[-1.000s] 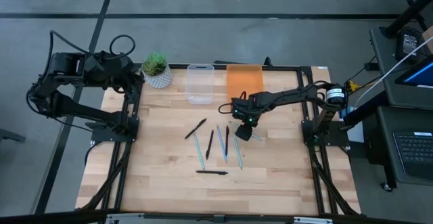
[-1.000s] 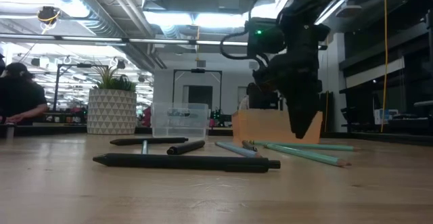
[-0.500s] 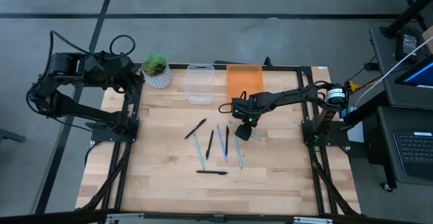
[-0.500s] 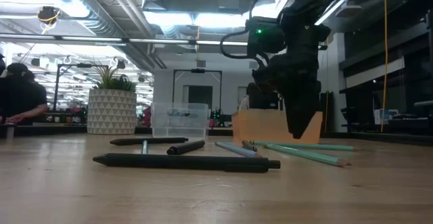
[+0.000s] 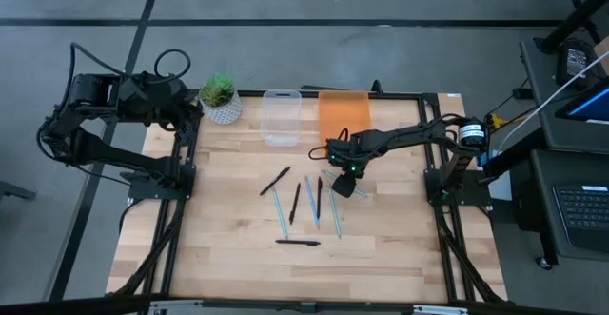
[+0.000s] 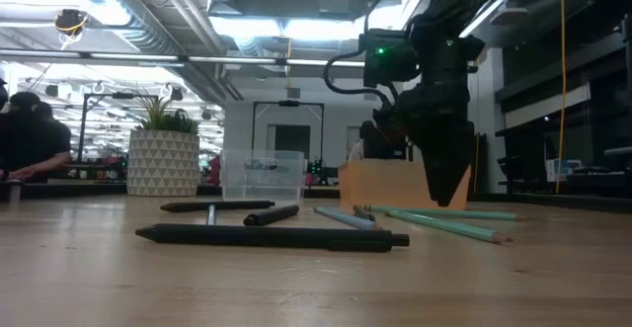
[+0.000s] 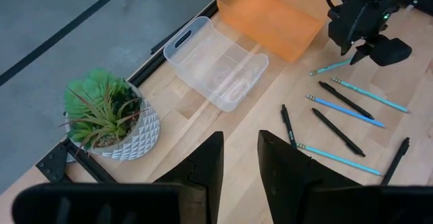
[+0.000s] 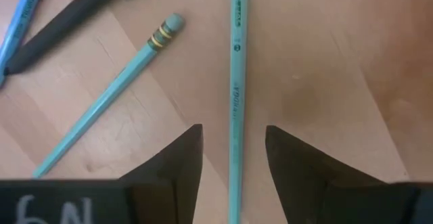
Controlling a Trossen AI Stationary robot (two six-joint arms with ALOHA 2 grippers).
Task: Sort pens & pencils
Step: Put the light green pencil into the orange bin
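Grey concrete floor [image 5: 285, 1] around the wooden table [image 5: 228, 248]; fluorescent ceiling lights [image 6: 247, 26] overhead.

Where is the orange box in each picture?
High view: the orange box sits at the table's far edge, right of the clear box.
Low view: the orange box is behind the right arm's fingers.
Left wrist view: the orange box is at the top, beside the clear box.
Right wrist view: not in it.
Shared landmark: the clear box.

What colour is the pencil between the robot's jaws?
Pale teal pencil, clearest in the right wrist view.
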